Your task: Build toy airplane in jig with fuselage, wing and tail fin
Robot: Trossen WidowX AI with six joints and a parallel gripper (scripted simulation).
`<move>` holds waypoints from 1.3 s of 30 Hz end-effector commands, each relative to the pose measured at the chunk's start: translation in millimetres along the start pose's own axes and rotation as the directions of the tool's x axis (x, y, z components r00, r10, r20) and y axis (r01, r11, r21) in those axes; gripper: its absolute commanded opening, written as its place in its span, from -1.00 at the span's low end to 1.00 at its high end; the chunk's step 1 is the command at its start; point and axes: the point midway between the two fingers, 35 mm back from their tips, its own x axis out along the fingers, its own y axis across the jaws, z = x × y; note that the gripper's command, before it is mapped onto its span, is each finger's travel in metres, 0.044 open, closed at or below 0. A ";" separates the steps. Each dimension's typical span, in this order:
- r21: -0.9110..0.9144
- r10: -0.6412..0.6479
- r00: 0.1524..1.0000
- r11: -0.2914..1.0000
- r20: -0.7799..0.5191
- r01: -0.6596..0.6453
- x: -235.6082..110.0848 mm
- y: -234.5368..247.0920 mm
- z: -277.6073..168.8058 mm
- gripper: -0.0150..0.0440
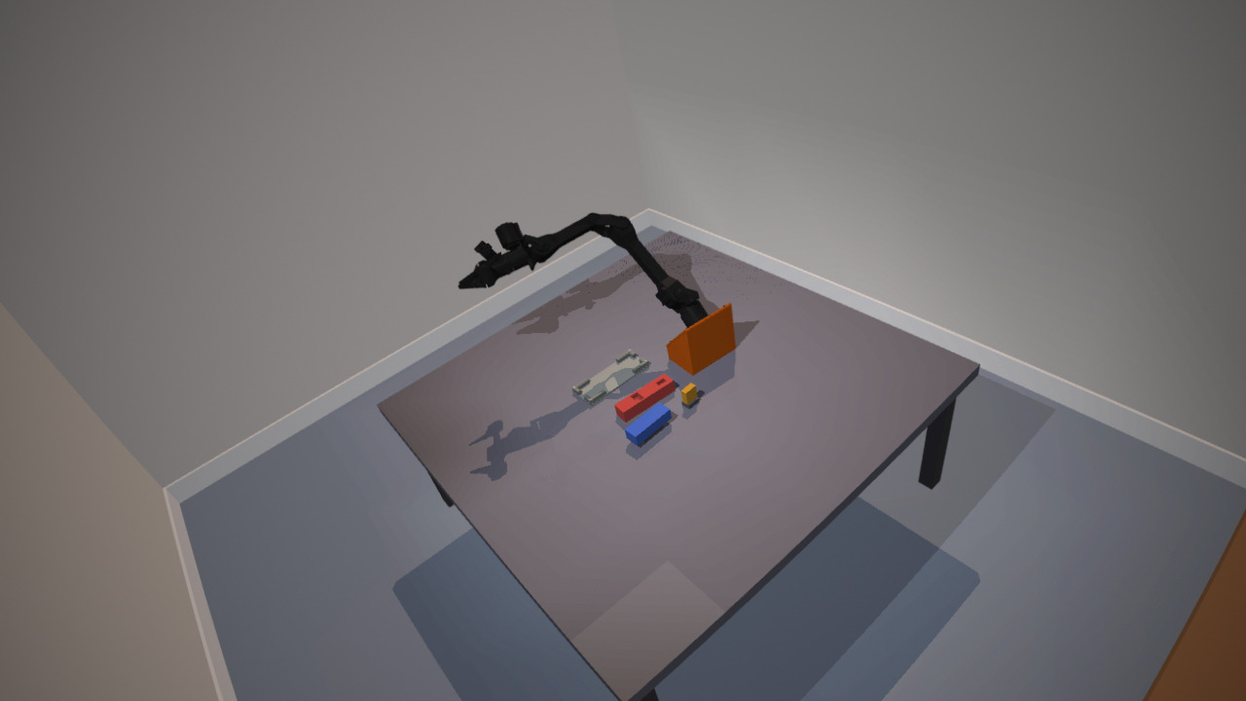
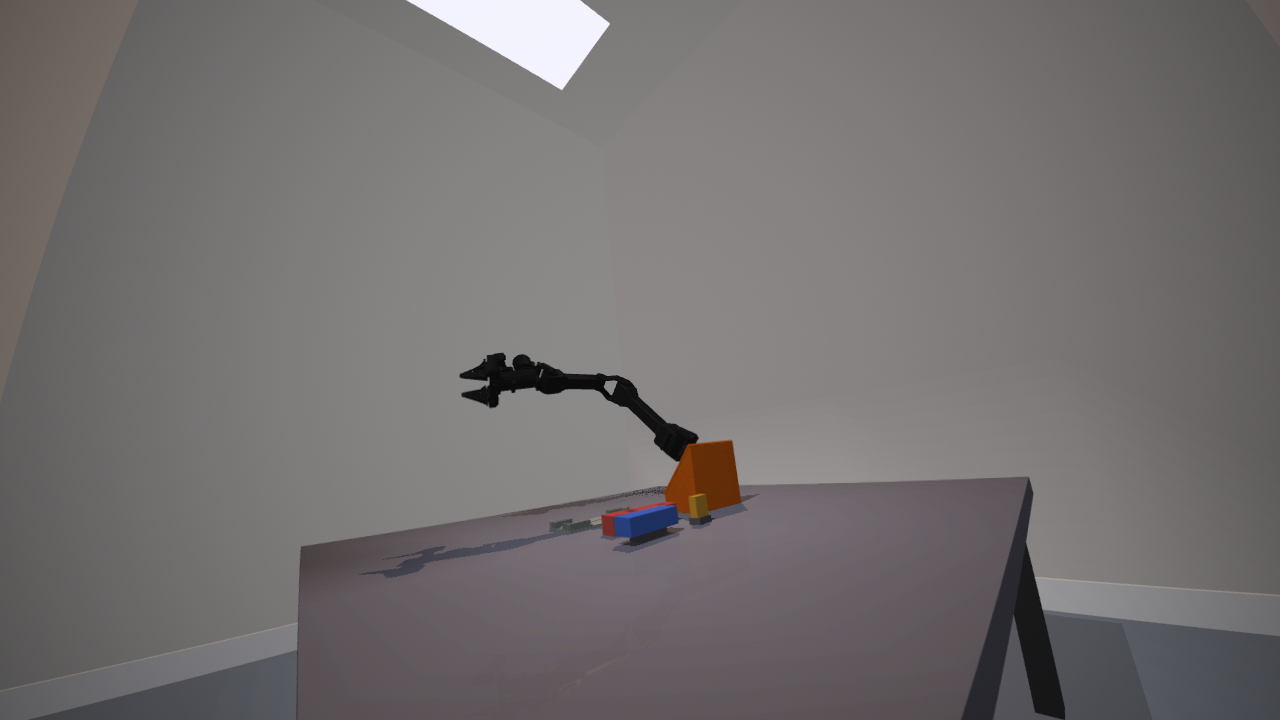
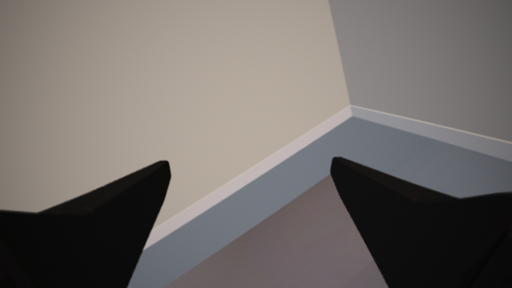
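The grey jig (image 1: 611, 376) (image 2: 572, 525) lies flat on the table, its cradle empty. A red fuselage block (image 1: 645, 396) (image 2: 612, 521) with sockets on top lies just right of the jig. A blue wing block (image 1: 647, 424) (image 2: 646, 521) lies in front of the fuselage. A small yellow tail fin (image 1: 689, 393) (image 2: 698, 506) stands to the right. My gripper (image 1: 464, 283) (image 2: 465, 386) (image 3: 252, 166) is open and empty, high above the table's far left edge, well away from the parts. In the wrist view only the table corner, floor and walls show.
An orange wedge-shaped block (image 1: 704, 338) (image 2: 707, 475) stands at the arm's base behind the parts. The table (image 1: 784, 418) (image 2: 805, 582) has its far left edge close to the wall.
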 end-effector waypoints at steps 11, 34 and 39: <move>0.101 0.216 0.820 0.976 -0.531 -0.193 -39.9 137.9 -166.9 1.00; -0.296 -0.277 0.114 0.927 -0.954 -0.229 -294.1 194.6 -368.0 1.00; -0.403 -0.394 0.089 0.880 -0.915 -0.252 -319.6 181.0 -372.6 1.00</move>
